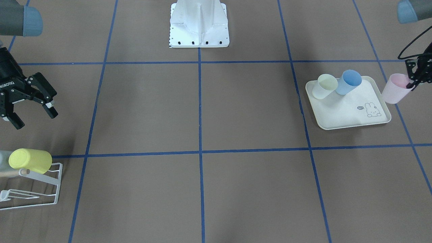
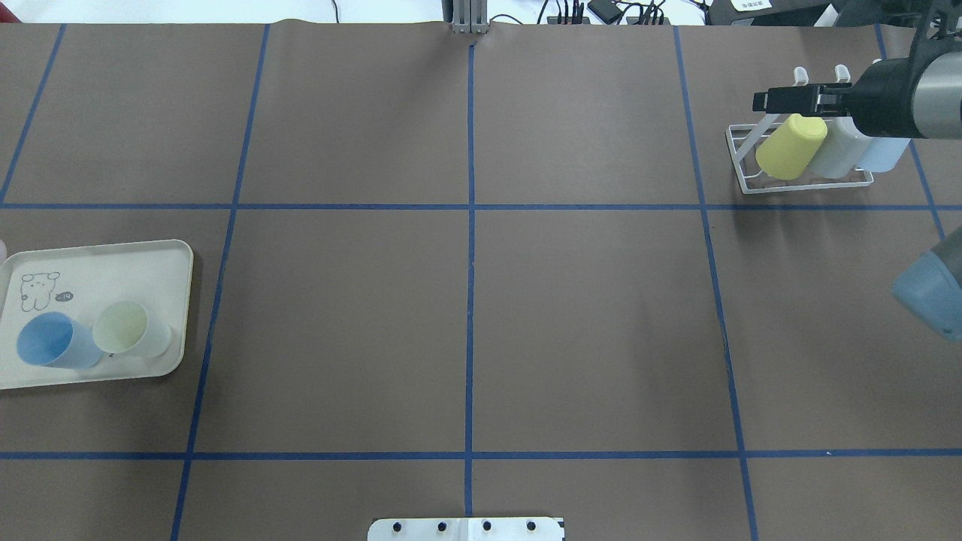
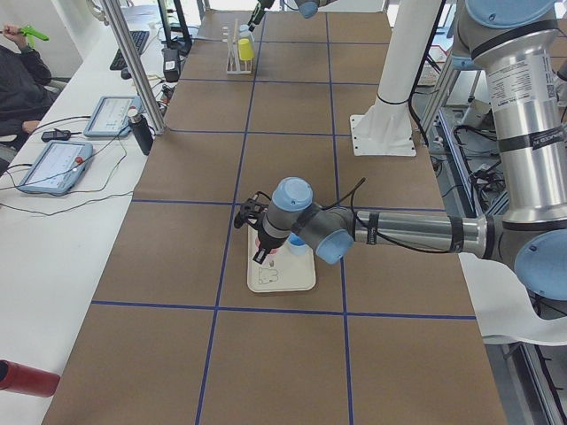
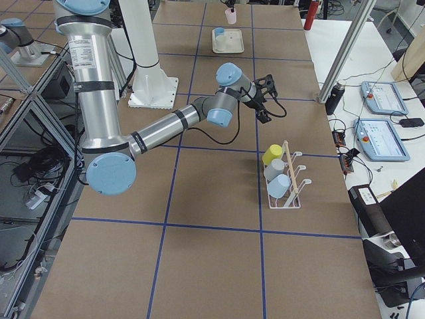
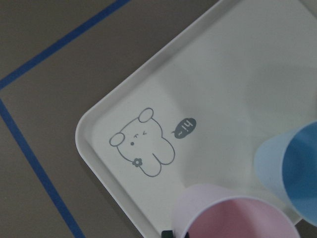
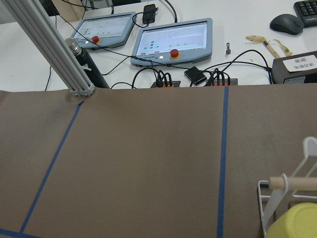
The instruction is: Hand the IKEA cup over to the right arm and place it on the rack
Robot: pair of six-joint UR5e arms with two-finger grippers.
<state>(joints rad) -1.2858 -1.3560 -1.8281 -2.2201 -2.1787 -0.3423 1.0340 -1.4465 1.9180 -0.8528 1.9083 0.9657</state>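
Observation:
My left gripper (image 1: 411,84), the slim black one, is shut on the rim of a pink IKEA cup (image 1: 394,88), which is tilted and held just past the cream tray's edge. The left wrist view shows the pink cup (image 5: 233,218) low in frame over the tray's corner. My right gripper (image 1: 35,118), marked ROBOTIQ, hangs open and empty beside the rack (image 1: 50,189). From overhead the right gripper (image 2: 782,98) is above the white wire rack (image 2: 751,184), which holds a yellow cup (image 2: 789,146), a white cup (image 2: 834,150) and a light-blue cup (image 2: 883,154).
The cream tray (image 1: 341,114) with a rabbit drawing carries a blue cup (image 1: 349,82) and a pale green cup (image 1: 325,86). The robot's white base (image 1: 199,23) stands at the table's middle edge. Tablets and cables (image 6: 168,39) lie beyond the table.

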